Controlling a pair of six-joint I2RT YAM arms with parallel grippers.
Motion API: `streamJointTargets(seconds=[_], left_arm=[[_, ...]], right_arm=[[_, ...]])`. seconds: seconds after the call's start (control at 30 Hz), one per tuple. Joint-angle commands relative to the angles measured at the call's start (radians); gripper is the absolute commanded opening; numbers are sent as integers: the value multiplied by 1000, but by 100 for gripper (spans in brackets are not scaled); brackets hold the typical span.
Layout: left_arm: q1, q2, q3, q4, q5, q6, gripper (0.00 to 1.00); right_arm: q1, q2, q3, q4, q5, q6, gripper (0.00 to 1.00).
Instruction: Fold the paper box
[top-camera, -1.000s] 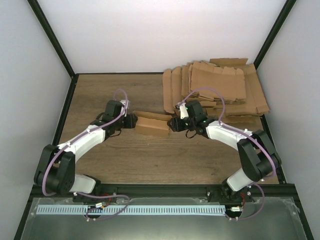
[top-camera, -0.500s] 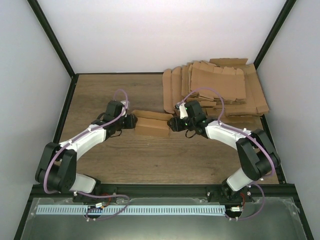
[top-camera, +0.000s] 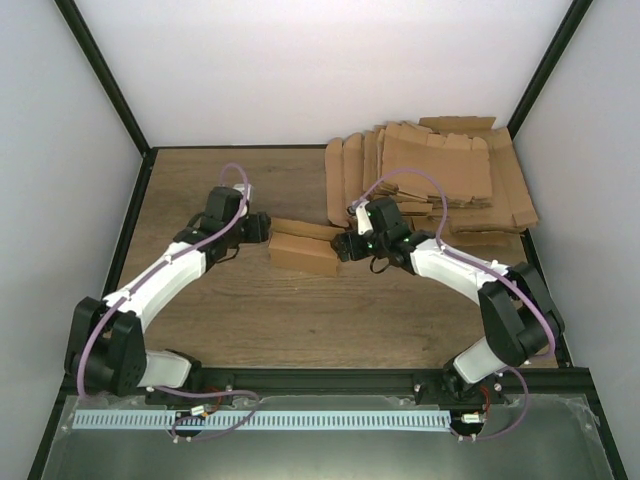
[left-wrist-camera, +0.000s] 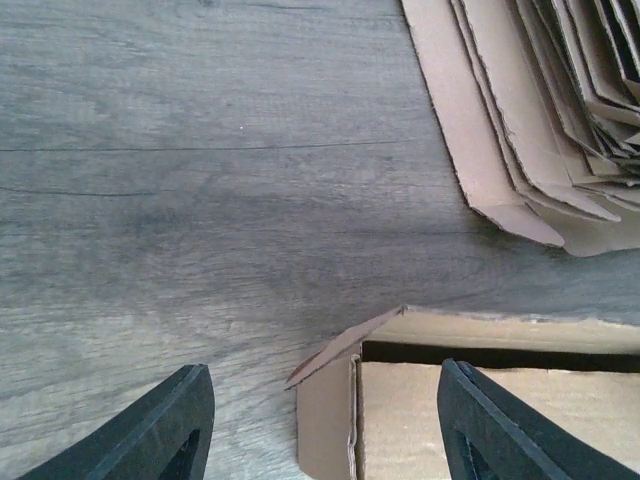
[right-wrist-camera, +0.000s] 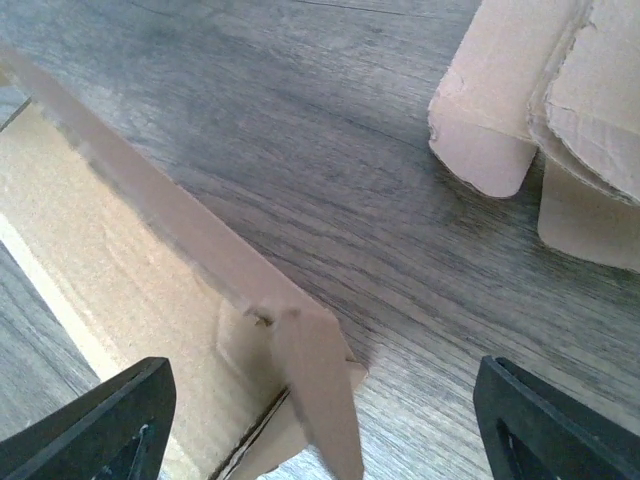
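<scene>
One paper box (top-camera: 303, 250), partly folded. One pile of flat cardboard blanks (top-camera: 440, 180); sheets overlap, so count unsure, maybe six or more. Two robot arms: left arm (top-camera: 160, 280), right arm (top-camera: 450, 268). Two grippers: left gripper (top-camera: 262, 228), right gripper (top-camera: 346, 246), two fingers each. One table (top-camera: 300, 320).

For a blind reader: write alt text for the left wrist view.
A partly folded paper box lies on the wooden table just ahead of the open jaws, one end flap sticking out; flat cardboard blanks are piled beyond.
</scene>
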Motion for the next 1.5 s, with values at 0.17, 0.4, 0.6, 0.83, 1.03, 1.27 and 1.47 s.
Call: streamJointTargets(seconds=[0.17, 0.4, 0.6, 0.83, 1.03, 1.27, 1.47], left_arm=[[3, 123, 52, 68, 78, 25, 54], [4, 149, 70, 75, 62, 33, 44], [0, 161, 78, 71, 77, 41, 32], [-6, 138, 57, 47, 92, 39, 10], [-14, 115, 50, 8, 85, 23, 4], [-50, 100, 37, -14, 91, -6, 4], [-79, 89, 16, -28, 61, -16, 4]], right_arm=[[18, 18, 63, -26, 34, -19, 75], [44, 27, 84, -47, 72, -27, 61], [53, 40, 92, -53, 79, -25, 59], [59, 44, 89, -57, 81, -22, 59], [60, 42, 90, -61, 78, -22, 58], [77, 47, 79, -60, 89, -20, 77], [80, 48, 52, -41, 79, -4, 78]])
